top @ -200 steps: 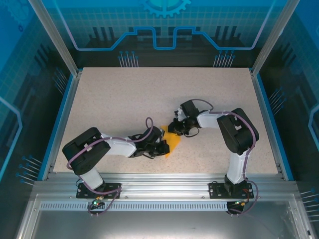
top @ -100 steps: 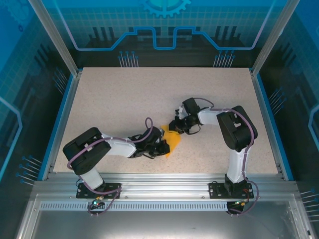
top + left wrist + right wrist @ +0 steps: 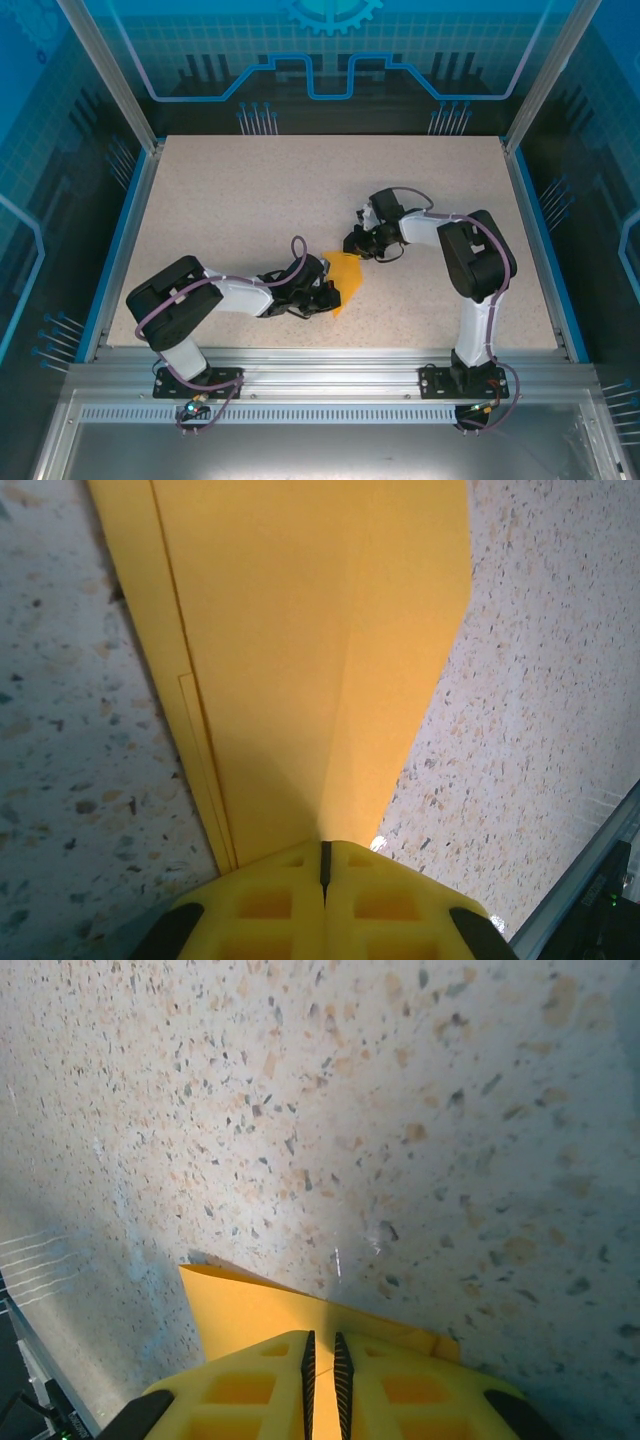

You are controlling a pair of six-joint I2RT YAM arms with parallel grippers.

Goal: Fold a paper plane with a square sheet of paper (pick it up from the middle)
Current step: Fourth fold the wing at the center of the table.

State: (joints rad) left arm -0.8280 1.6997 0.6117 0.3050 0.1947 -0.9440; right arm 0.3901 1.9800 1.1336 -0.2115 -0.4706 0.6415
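The left gripper point(image 3: 323, 872) is lying low over the table point(image 3: 230, 210) and clamping the near end of the paper point(image 3: 310, 630). Its yellow pads are pressing fully together, with the folded layers coming out from between them. From its wrist the paper is showing a lengthwise crease running away from the jaws and a stacked edge of layers along its left side. The paper is sitting a little nearer than the table's middle, spanning the gap between the two grippers. The right gripper point(image 3: 322, 1352) is reaching in from the far right and loosely straddling the opposite edge, its jaws part open with a narrow gap between them where the orange-yellow sheet is passing through. The step in hand is probably the setting or squaring of a fold. Doing it well is likely calling for the left grip acting as the anchor while the right one is guiding its edge, so the layers are lining up along the centre crease before any pressing. Pulling the two ends apart too hard is risking a tear, or the thin sheet slipping out. Around them the aluminium rail point(image 3: 330, 365) is running along the near edge and blue panel walls point(image 3: 330, 70) are standing beyond. The likeliest hindrance is the two grippers crowding each other over so small a sheet, and the left arm's looping cable point(image 3: 298, 248) is arching close to the paper.
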